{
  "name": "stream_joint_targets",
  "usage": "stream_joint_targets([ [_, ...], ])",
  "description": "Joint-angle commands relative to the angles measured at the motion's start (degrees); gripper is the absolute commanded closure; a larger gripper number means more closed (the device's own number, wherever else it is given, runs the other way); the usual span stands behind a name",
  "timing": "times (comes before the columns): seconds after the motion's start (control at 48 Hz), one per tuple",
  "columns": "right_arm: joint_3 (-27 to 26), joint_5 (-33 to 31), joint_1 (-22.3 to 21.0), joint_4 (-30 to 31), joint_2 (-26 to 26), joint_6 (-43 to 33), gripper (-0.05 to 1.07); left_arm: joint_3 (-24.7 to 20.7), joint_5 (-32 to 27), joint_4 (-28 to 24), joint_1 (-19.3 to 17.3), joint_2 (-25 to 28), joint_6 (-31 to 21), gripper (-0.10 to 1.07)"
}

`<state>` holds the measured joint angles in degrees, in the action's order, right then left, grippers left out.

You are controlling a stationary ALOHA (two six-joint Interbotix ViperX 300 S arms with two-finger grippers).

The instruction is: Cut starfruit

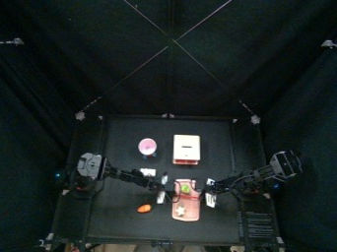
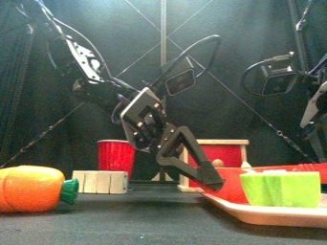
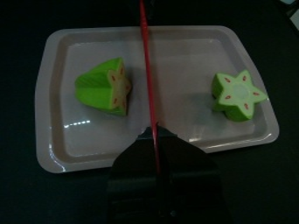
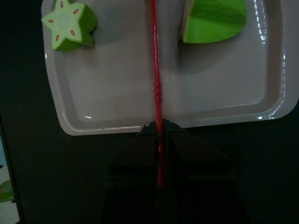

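Observation:
The starfruit lies cut in two yellow-green pieces on the pink board (image 3: 70, 140). One piece (image 3: 103, 85) is on one side and a star-faced piece (image 3: 239, 94) on the other. A thin red knife stands between them. My left gripper (image 3: 152, 142) is shut on the knife at the board's edge. In the right wrist view the two pieces (image 4: 68, 23) (image 4: 215, 17) lie on either side of the same knife (image 4: 153, 61). My right gripper (image 4: 156, 133) is shut on it. From above, both grippers (image 1: 166, 184) (image 1: 208, 184) flank the board (image 1: 188, 209).
A small orange object (image 2: 32, 188) lies at the front left, with a white block (image 2: 99, 181) beside it. A pink round object (image 1: 148, 148) and a red and white box (image 1: 187, 149) stand at the back. A starfruit piece (image 2: 281, 188) sits near the front edge.

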<state>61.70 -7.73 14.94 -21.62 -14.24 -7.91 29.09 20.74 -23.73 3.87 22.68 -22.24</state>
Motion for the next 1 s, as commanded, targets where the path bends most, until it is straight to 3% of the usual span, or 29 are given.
stream_joint_targets([
  [0.0, -0.5, 0.5, 0.2, -0.2, -0.5, 0.1, 0.67, -1.2, 0.2, 0.1, -0.2, -0.7, 0.2, 0.76],
  [0.292, -1.7, -0.4, 0.2, 1.1, -2.5, 0.1, 0.67, -1.3, 0.2, 0.1, -0.2, -1.9, 0.1, 0.76],
  [0.688, -1.8, -1.2, 0.1, 4.0, -10.9, 0.1, 0.67, -0.4, 0.1, 0.1, 0.8, -5.9, 0.2, 0.76],
  [0.979, -0.7, -1.0, 0.1, 4.0, -11.2, 0.2, 0.67, -0.2, 0.2, 0.0, 0.9, -5.6, 0.2, 0.76],
])
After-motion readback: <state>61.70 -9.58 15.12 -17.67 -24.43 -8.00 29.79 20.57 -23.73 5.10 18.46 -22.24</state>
